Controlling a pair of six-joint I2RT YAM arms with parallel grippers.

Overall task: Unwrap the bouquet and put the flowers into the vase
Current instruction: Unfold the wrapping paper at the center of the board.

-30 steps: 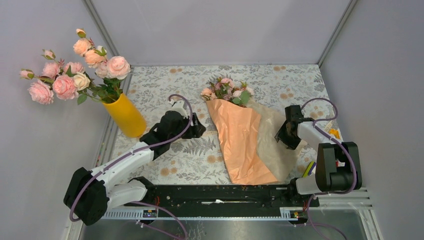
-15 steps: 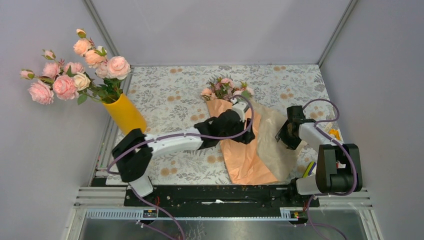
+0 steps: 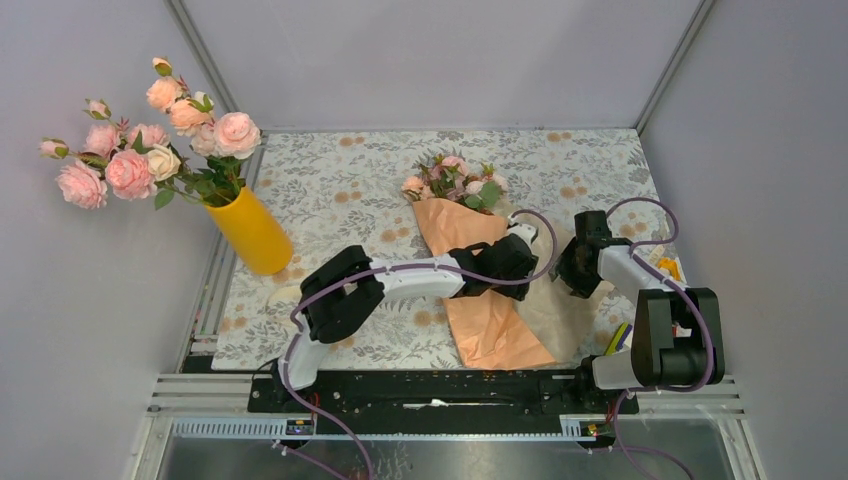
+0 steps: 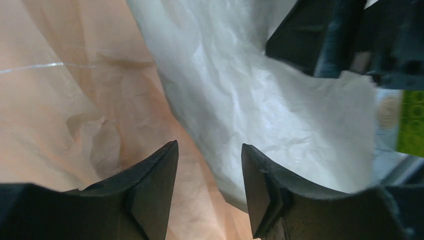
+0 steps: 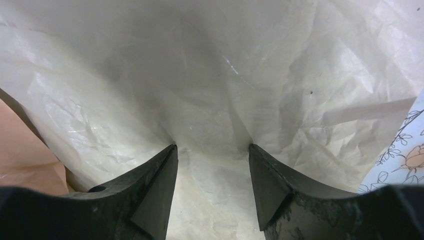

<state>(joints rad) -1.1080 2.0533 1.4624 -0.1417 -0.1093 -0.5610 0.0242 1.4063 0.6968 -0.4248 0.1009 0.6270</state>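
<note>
1. Presently, left gripper (image 4: pixel 210 147) hung spread over the bouquet (image 3: pixel 480 290), where peach paper met white tissue (image 5: pixel 210 75). Right gripper (image 5: pixel 212 147) was spread, tips pressing the tissue.
2. Risk: the grippers were close, so a careless pull could clash them or tear paper.
3. Vase (image 3: pixel 250 232), at the bench (image 3: pixel 340 190) edge, held big pale roses (image 3: pixel 130 150); the flowers (image 3: pixel 455 182) lay wrapped.

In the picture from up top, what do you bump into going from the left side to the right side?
big pink roses → yellow vase → bouquet → right claw
</note>
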